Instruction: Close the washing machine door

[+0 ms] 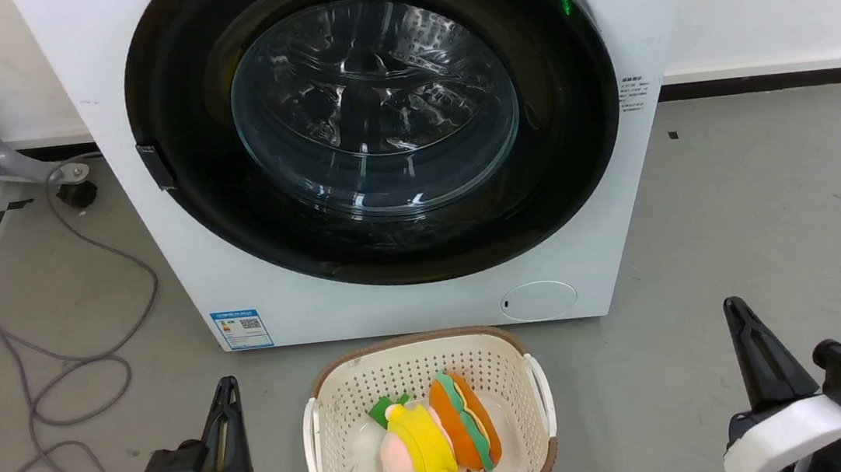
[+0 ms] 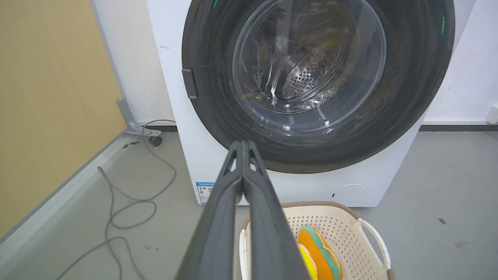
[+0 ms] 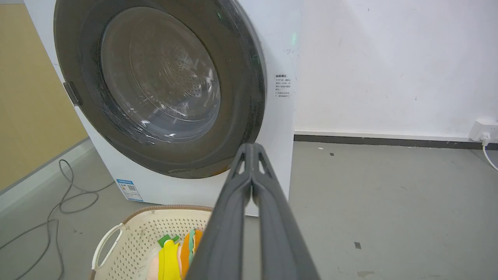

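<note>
Fingers pressed together, empty — left fingers (image 2: 223,202) and right fingers (image 3: 233,210) both short of the washing machine door (image 1: 377,115).

1. The grey floor (image 1: 762,216) carries the white washing machine (image 1: 396,305);
2. a cream basket (image 1: 344,404) stands just in front of the washing machine;
3. a grey cable (image 1: 157,285) loops beside the washing machine's left side.

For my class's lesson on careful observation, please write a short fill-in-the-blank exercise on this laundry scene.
1. The washing machine door is ____.
2. The basket stands on the ____ in front of the washing machine.
3. The left gripper and the right gripper hold ____.
Missing words: closed; floor; nothing.
</note>
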